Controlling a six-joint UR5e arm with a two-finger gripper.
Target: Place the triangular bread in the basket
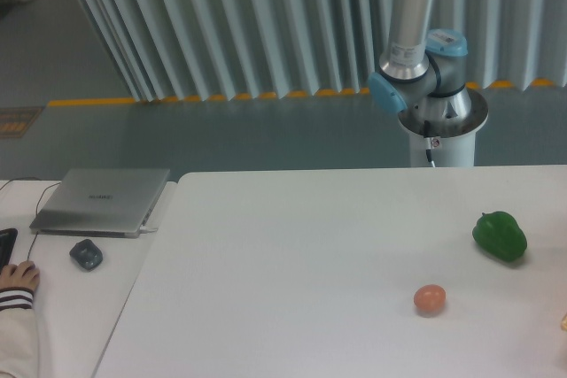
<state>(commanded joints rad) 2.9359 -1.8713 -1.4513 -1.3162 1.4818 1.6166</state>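
The triangular bread is out of view, and so is the gripper. Only the arm's base and lower links (416, 59) show at the back right, rising out of the top of the frame. The basket does not show either. A small yellow sliver (563, 320) sits at the right edge of the frame; I cannot tell what it is.
A green pepper (500, 235) lies on the white table (301, 254) at the right. A small pinkish-brown ball (430, 298) lies in front of it. A laptop (102, 201), a mouse (86, 254) and a person's hand (16, 279) are at the left.
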